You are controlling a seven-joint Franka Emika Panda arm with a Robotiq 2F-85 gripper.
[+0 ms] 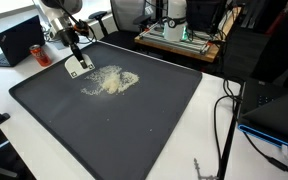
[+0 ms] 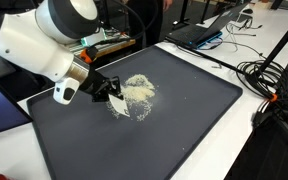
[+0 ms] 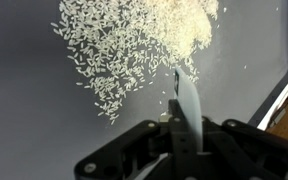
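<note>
While the gripper (image 3: pixel 180 138) is pinching one white scraper (image 3: pixel 185 100), one rice pile (image 3: pixel 144 35) is lying at its twelve o'clock.

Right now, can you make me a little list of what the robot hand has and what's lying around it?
gripper: shut, pinching a flat tool
white scraper: thin blade sticking out between the jaws
rice: loose pile of white grains, with some scattered around its edge
scraper and rice: blade tip is right at the pile's edge
dark mat: lies under the rice, on a white table
laptop: open, beyond the mat
cables: black, on the table beside the mat
</note>
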